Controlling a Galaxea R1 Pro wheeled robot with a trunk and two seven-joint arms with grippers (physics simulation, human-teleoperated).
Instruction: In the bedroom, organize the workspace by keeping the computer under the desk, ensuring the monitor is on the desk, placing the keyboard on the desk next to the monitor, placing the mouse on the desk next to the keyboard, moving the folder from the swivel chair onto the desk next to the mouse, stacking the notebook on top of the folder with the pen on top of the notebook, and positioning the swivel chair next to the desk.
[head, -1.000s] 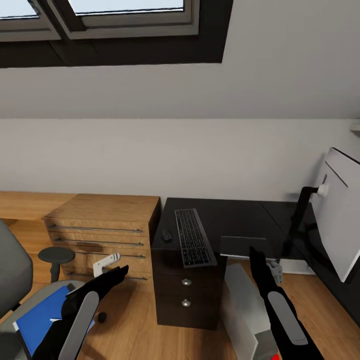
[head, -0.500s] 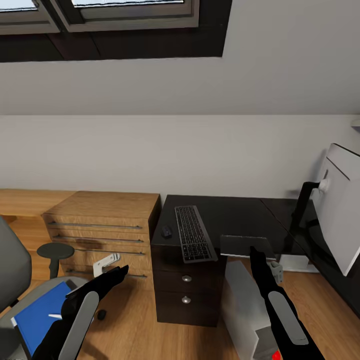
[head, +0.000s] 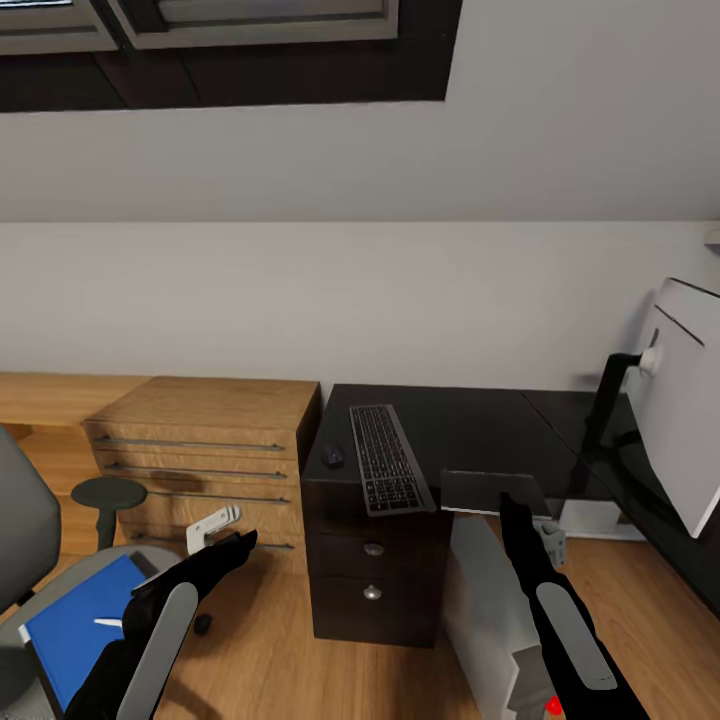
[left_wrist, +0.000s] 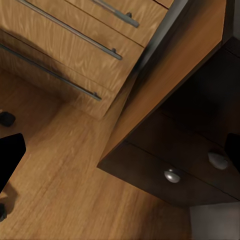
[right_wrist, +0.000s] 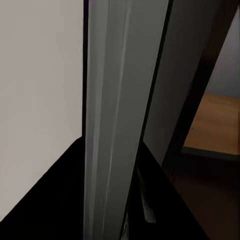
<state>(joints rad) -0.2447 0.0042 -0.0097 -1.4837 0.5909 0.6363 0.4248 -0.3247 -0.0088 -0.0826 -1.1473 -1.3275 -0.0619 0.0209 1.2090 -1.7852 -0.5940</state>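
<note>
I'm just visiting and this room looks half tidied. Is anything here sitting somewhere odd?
Yes. A blue folder lies on the swivel chair seat with a small white pen-like item on it, not on the desk. The keyboard pokes slightly past the desk's front edge. The monitor faces sideways at the right.

Pale sloped wall (head: 380, 300) under a dark-framed window (head: 230, 40), wooden drawer chest (head: 200, 450) on wood-plank floor (head: 270, 650).
</note>
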